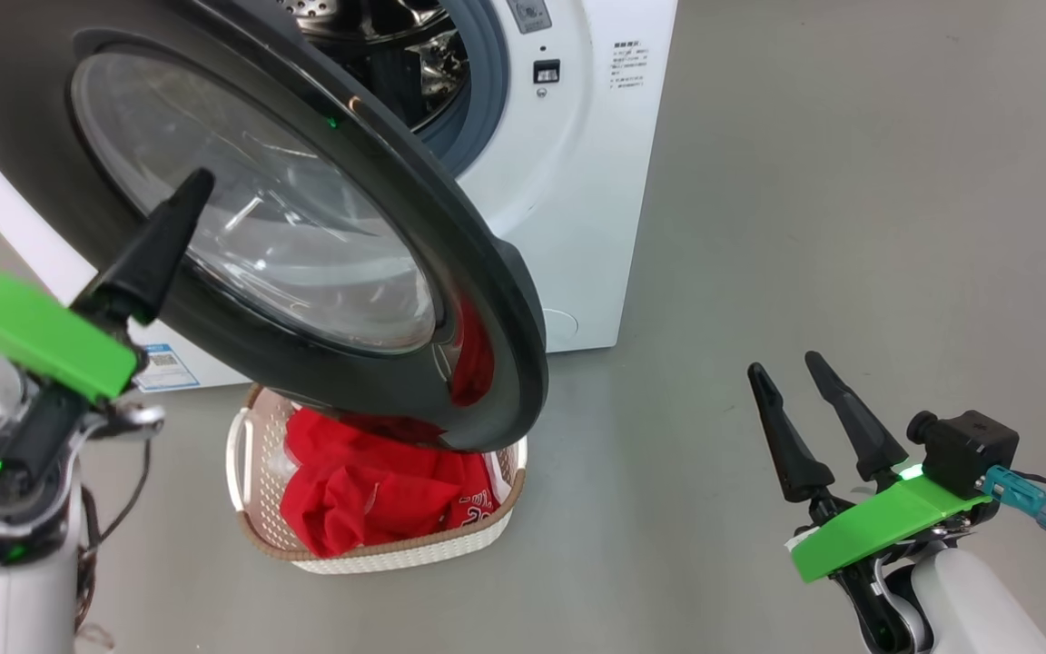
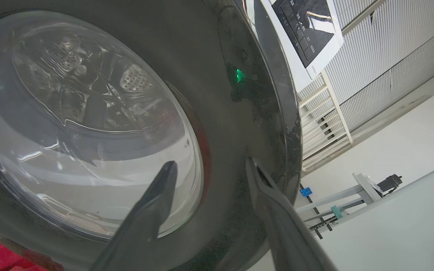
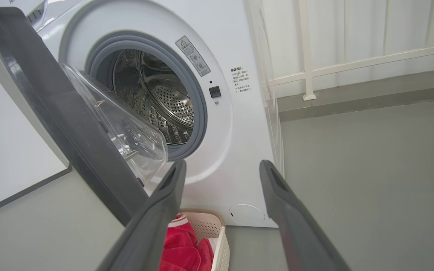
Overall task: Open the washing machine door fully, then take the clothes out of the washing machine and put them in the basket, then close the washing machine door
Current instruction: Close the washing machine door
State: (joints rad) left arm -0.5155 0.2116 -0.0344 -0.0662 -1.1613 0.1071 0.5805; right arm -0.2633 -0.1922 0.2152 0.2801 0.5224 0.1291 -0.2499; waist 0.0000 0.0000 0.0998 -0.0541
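Door part-open, clothes in basket, both end effectors spread.

The washing machine door stood swung out from the washing machine, its lower edge overlapping the basket in the head view. The red clothes lay piled in the basket, which sat on the floor just in front of the machine. The left end effector had its fingers apart, one over the glass window and the other by the black rim; couldn't tell if they touched. The right end effector was spread too, gripping nothing, well off to the right. The steel drum showed through the opening.
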